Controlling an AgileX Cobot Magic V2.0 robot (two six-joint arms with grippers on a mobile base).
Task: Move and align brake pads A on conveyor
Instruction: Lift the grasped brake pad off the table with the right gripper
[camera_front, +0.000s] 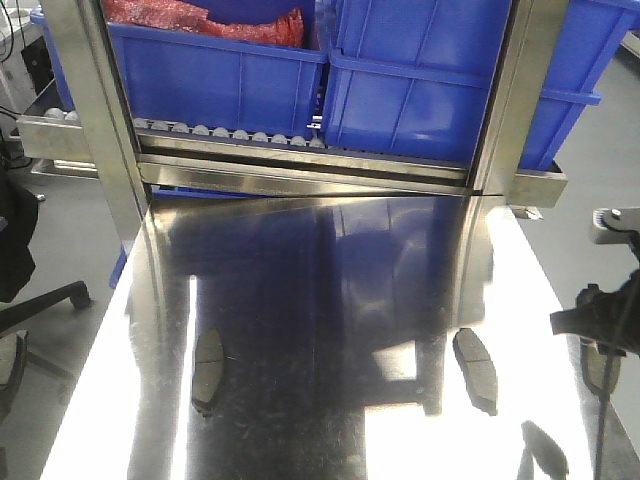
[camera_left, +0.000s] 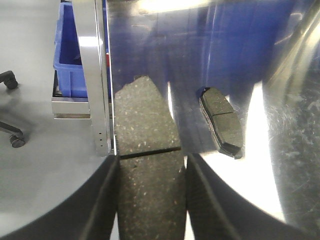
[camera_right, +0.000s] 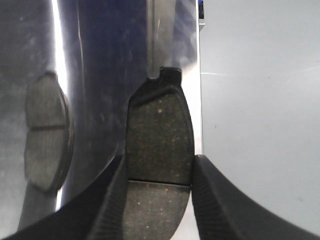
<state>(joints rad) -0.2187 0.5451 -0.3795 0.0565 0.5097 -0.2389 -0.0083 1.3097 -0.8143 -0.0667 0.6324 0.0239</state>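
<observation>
Grooved grey brake pads (camera_front: 208, 370) (camera_front: 475, 368) (camera_left: 147, 165) (camera_right: 159, 170): two flat on steel table (camera_front: 300, 280), two clamped.

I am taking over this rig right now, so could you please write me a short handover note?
Left hand: shut on a brake pad by the steel table's left edge.
Right hand: shut on a second brake pad by its right edge.
A third pad and a fourth pad lie loose on the table.
Done: two pads gripped. Left: move all four to the conveyor and align them.

steel table (camera_front: 330, 300) lies open between two brake pads (camera_front: 208, 370); blue bins (camera_front: 420, 90) and posts (camera_front: 95, 110) block its far end.
</observation>
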